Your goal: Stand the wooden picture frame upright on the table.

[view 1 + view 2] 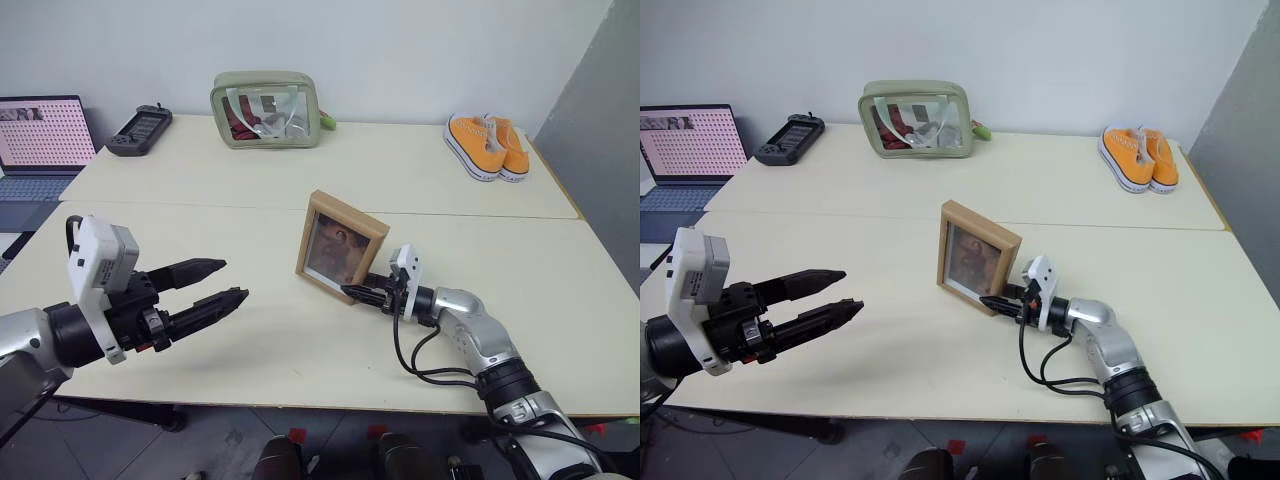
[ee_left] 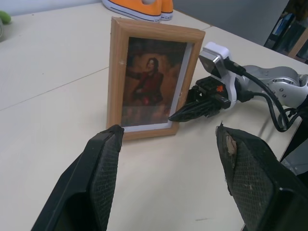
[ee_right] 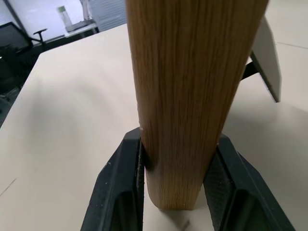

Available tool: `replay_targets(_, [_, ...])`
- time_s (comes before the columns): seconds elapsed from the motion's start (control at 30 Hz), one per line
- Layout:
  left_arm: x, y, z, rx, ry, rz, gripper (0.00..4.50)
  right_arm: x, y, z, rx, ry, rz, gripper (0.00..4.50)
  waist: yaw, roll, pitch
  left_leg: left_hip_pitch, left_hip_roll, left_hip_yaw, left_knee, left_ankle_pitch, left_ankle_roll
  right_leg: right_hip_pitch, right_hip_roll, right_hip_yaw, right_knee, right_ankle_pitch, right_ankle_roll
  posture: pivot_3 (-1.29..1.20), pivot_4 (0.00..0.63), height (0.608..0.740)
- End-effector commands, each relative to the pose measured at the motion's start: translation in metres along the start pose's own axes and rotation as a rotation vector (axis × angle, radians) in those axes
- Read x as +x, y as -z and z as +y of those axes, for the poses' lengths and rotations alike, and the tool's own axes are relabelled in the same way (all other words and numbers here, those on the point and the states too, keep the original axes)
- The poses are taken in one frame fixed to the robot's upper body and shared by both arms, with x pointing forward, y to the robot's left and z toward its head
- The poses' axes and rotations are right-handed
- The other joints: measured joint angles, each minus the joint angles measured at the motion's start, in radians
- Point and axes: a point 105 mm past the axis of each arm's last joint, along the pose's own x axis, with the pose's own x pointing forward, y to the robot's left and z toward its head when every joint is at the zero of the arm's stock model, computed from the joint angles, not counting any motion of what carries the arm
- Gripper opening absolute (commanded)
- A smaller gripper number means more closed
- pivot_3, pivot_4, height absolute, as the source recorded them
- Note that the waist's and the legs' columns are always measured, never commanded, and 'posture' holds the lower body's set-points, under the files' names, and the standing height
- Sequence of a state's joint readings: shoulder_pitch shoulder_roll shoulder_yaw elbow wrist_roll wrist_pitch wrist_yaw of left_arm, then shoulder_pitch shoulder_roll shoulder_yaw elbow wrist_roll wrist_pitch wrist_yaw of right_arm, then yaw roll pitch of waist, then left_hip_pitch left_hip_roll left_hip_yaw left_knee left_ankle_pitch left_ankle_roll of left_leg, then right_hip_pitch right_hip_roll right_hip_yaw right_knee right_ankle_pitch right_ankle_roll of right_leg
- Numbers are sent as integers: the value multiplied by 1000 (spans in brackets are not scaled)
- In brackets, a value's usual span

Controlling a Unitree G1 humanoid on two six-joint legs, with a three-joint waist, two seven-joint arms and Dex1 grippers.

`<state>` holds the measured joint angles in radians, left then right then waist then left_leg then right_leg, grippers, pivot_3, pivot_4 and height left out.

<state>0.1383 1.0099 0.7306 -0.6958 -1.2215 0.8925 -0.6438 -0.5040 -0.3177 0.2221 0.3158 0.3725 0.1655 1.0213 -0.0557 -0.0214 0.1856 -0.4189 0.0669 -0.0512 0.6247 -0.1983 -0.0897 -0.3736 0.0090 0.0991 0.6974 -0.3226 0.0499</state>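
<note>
While the right gripper [image 1: 352, 293] lies low and level, reaching leftward, its two fingers pinch the lower right edge of the wooden picture frame [image 1: 339, 245], which stands upright on the table [image 1: 250, 330] just beyond its fingertips. Well off to the frame's left, the left gripper [image 1: 222, 283] hovers above the tabletop with fingers spread wide, aimed at the portrait. Its wrist view gives the picture's front; the right wrist view gives the frame's wood edge clamped between both pads [image 3: 139, 159] and the stand behind.

One frame [image 1: 340, 246], two shoes [image 1: 485, 146], one pouch [image 1: 266, 109]
</note>
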Motion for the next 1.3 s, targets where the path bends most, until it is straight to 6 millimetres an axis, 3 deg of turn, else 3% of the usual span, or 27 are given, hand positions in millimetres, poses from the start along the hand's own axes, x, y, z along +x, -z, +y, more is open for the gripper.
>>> replay_targets(0.03, [1, -8, 0, 38, 12, -21, 3280, 0, -11, 10, -59, -108, 18, 1300, 0, 0, 0, 0, 0, 0, 0, 0, 0, 0, 0, 0, 0, 0, 0, 0, 150, 740])
replay_targets(0.83, [7, -18, -3, 29, 14, -79, 3280, 6, -9, 5, 72, -165, 96, 1300, -1, 0, 0, 0, 0, 0, -1, 0, 0, 0, 0, 0, 0, -2, 0, 0, 150, 740])
replay_targets(0.9, [7, -17, -4, 27, 14, -79, 3332, 7, -9, 4, 85, -157, 91, 1949, -2, 0, 0, 0, 0, 0, -1, 0, 0, 0, 0, 0, 0, -2, 1, 0, 150, 740])
replay_targets(1.07, [9, -16, -5, 10, 26, -77, 3332, 7, -10, -2, 11, -108, 99, 2987, -2, 0, 0, 0, 0, 0, -1, 0, 0, 0, 0, 0, 0, -3, 1, 0, 150, 740])
replay_targets(1.3, [18, -7, -14, -33, 82, -62, 3332, -12, -12, -6, -37, -75, 125, 2987, 0, 0, 0, 0, 0, 0, -1, 0, 0, 0, 0, 0, 0, -3, 1, 0, 150, 740])
